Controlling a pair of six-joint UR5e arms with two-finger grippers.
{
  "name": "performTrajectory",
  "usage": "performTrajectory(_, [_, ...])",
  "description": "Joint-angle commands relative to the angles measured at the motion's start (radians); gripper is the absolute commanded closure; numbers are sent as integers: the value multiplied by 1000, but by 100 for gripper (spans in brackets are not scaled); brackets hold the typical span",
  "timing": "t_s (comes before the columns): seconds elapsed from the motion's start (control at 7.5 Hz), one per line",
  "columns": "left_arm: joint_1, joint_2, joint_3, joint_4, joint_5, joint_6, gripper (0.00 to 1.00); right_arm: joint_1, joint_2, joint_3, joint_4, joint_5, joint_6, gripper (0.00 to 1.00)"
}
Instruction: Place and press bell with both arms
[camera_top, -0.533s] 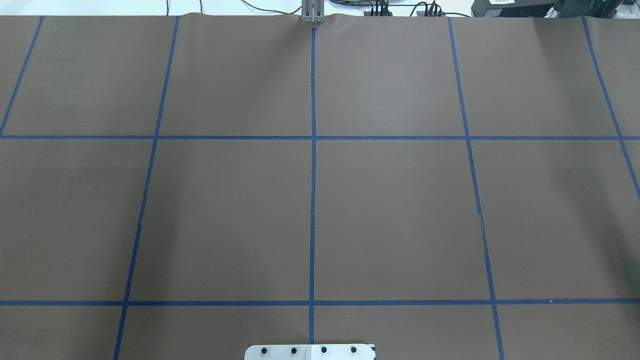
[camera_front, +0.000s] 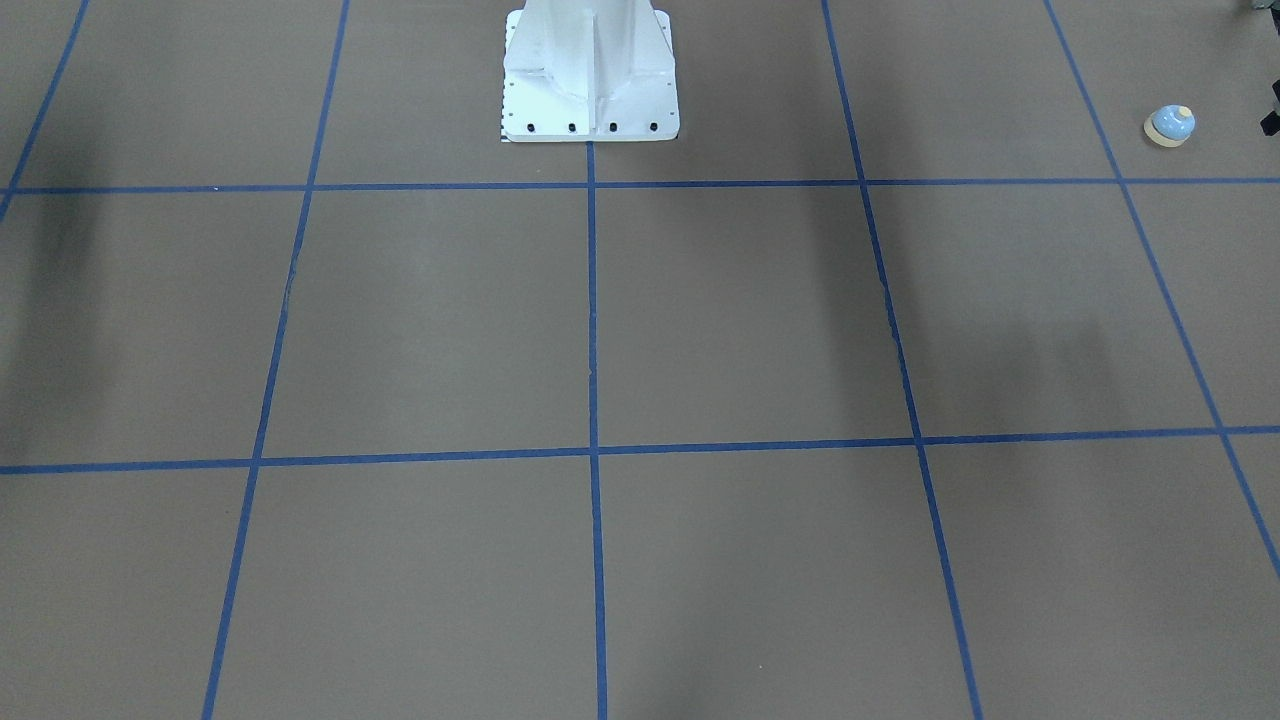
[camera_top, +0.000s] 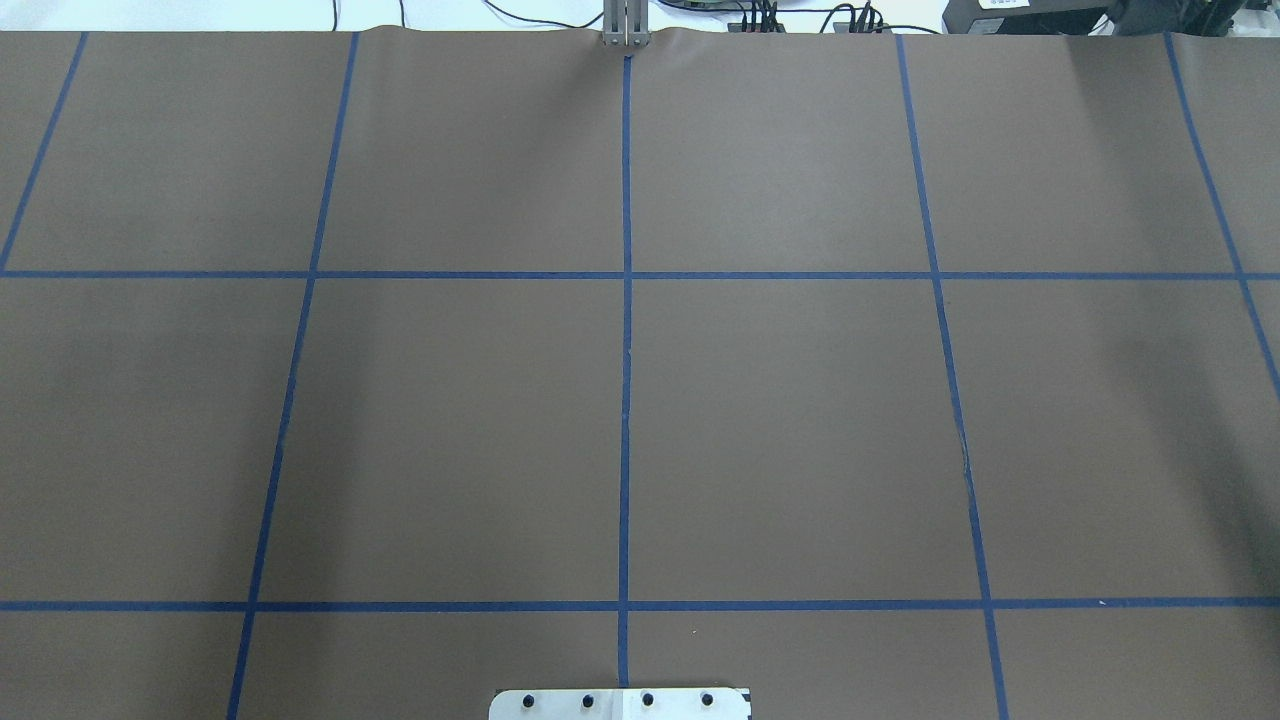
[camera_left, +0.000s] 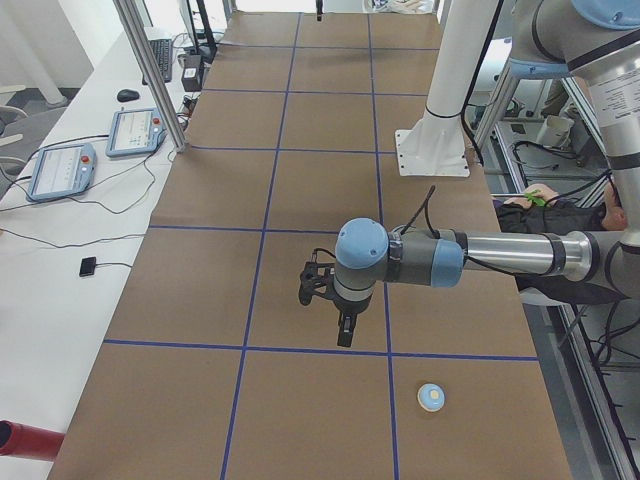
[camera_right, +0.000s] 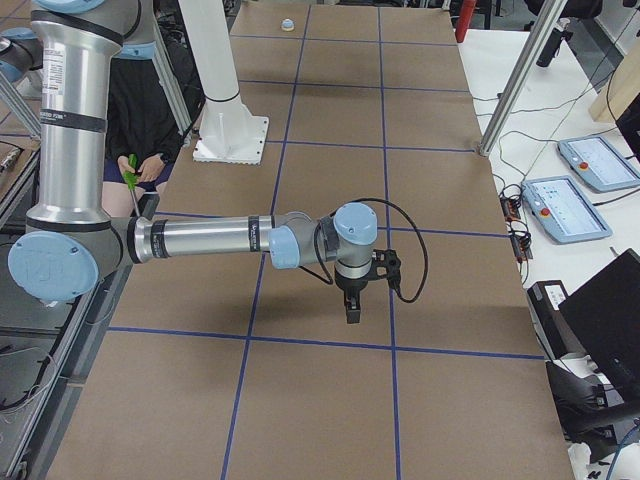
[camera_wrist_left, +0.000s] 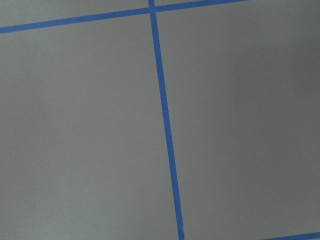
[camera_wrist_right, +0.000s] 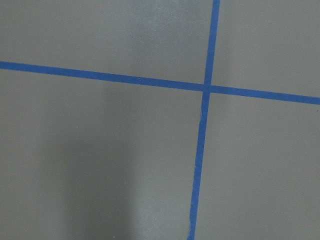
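Note:
The bell is a small light-blue dome with a cream base and button. It stands upright on the brown table near the robot's side edge, at the table's left end, and shows far off in the exterior right view. My left gripper hangs point-down over the table, apart from the bell, which lies nearer that camera. My right gripper hangs point-down over the table's other end. I cannot tell whether either gripper is open or shut. Both wrist views show only table and tape lines.
The white pedestal stands bolted at the table's robot-side edge. Blue tape lines grid the brown cover. Teach pendants lie on a white side bench with metal posts. A seated person is behind the robot. A red cylinder lies at the near corner.

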Motion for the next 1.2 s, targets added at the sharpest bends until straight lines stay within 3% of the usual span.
performTrajectory(0.0, [0,-6,7,-2,8,-5,0,2,0,0,0,0,-1,0])
performTrajectory(0.27, [-2,-11,8,-8,5,-8,0,0,0,0,0,0,1,0])
performTrajectory(0.53, [-2,-119,63,3,-1,-13,0,0,0,0,0,-2,-6,0])
performTrajectory(1.07, [12,-129,67,-69,-6,-8,0,0,0,0,0,-2,-4,0])
